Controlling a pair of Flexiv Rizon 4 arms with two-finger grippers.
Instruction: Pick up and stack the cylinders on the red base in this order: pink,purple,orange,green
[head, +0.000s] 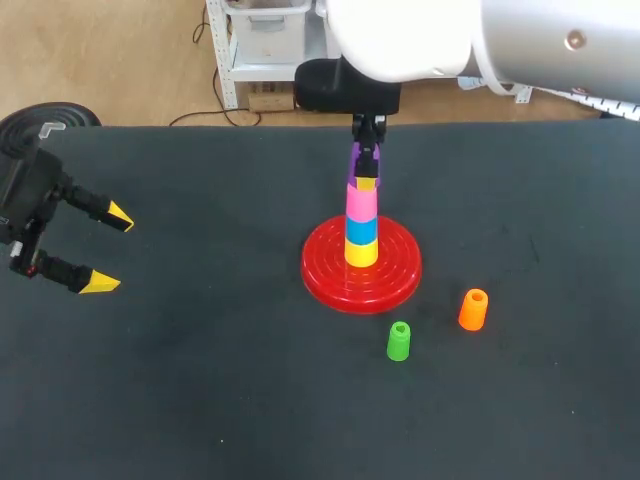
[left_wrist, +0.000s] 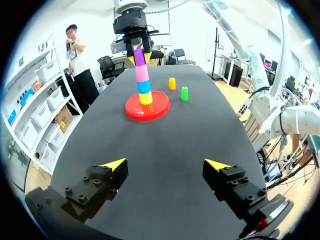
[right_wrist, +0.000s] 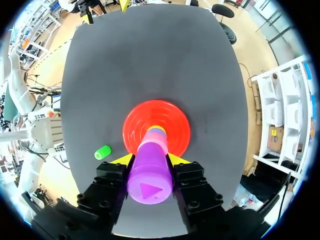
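Gripping the purple plastic cylinder (right_wrist: 150, 182), the right hand (left_wrist: 139, 58) held it over the pink cylinder (head: 361, 203) stacked on the round red base (head: 325, 275); lowering it squarely, then releasing, seemed next.

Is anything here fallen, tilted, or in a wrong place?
Nothing stands out. The orange cylinder and green cylinder stand upright on the table, beside the red base. The stack on the base looks straight, and the right gripper holds the purple cylinder at its top.
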